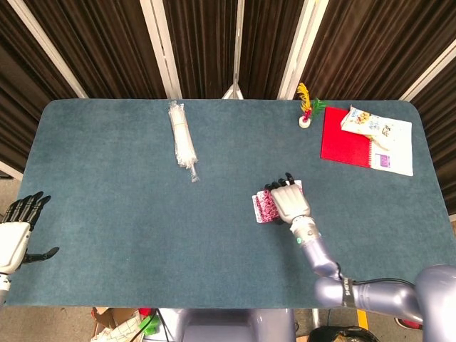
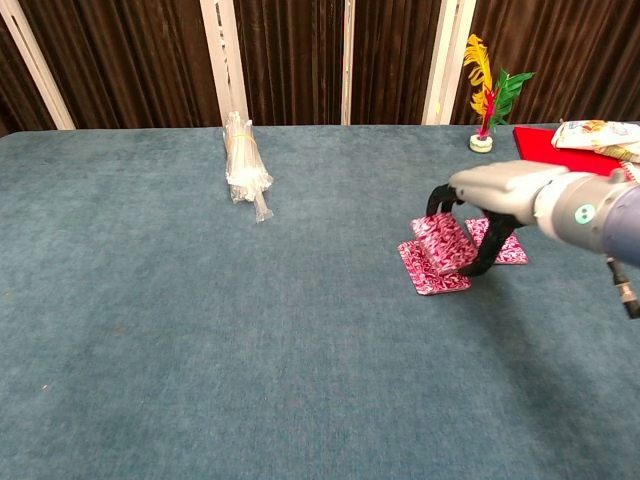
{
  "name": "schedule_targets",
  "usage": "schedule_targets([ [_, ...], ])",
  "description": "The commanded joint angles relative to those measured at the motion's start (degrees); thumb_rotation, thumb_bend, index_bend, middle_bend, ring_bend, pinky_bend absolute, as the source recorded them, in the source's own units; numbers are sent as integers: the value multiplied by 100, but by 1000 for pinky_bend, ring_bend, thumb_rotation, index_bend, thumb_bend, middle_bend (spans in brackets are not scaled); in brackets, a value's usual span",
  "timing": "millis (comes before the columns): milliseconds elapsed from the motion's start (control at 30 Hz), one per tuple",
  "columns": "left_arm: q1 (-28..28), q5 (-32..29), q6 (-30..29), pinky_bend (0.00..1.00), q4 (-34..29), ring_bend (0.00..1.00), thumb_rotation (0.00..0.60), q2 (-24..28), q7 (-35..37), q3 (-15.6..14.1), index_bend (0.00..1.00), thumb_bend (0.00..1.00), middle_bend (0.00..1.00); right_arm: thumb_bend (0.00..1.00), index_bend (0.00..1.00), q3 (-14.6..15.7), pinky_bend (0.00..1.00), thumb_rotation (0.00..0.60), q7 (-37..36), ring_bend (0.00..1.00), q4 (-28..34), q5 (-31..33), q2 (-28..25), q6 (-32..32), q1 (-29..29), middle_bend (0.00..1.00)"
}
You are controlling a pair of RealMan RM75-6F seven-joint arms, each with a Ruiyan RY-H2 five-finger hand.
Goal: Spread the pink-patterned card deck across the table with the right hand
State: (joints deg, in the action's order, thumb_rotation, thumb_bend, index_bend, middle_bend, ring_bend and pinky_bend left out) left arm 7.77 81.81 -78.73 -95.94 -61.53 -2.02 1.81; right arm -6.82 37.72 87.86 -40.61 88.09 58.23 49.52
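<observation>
The pink-patterned card deck (image 1: 263,207) lies right of the table's middle, partly fanned. In the chest view some cards (image 2: 430,272) lie flat on the cloth, a small stack (image 2: 446,240) sits tilted above them, and more cards (image 2: 506,246) show further right. My right hand (image 1: 291,202) arches over the deck, and its dark fingertips (image 2: 437,200) and thumb grip the tilted stack. The hand (image 2: 502,190) hides the middle of the spread. My left hand (image 1: 16,232) hangs open off the table's near left edge, seen in the head view alone.
A clear-wrapped white bundle (image 1: 183,141) lies at the back left of the blue table (image 1: 128,214). At the back right stand a feather holder (image 1: 306,108), a red notebook (image 1: 345,137) and a snack packet (image 1: 368,122).
</observation>
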Motion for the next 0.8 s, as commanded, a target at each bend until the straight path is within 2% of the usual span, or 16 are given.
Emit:
schedule_targets([
  [33, 0, -3, -2, 0, 3, 0, 600, -3, -4, 3, 0, 0, 0, 293, 519, 2, 1, 600, -125, 175, 146, -102, -277, 83, -129, 429],
  [233, -13, 10, -41, 0, -8, 0, 600, -22, -35, 3, 0, 0, 0, 293, 519, 28, 1, 600, -374, 176, -47, 69, -614, 20, -363, 429],
  [467, -28, 38, -54, 0, -80, 0, 600, -26, -72, -24, 0, 0, 0, 293, 516, 105, 0, 600, -581, 176, -577, 297, -634, -205, -560, 429],
  [733, -46, 86, -113, 0, -87, 0, 600, -36, -85, -29, 0, 0, 0, 293, 451, 158, 0, 600, -571, 157, -1138, 631, -455, -447, -671, 425],
  [800, -53, 99, -125, 0, -84, 0, 600, -36, -74, -33, 0, 0, 0, 293, 404, 161, 0, 600, -558, 134, -1200, 702, -425, -480, -695, 399],
])
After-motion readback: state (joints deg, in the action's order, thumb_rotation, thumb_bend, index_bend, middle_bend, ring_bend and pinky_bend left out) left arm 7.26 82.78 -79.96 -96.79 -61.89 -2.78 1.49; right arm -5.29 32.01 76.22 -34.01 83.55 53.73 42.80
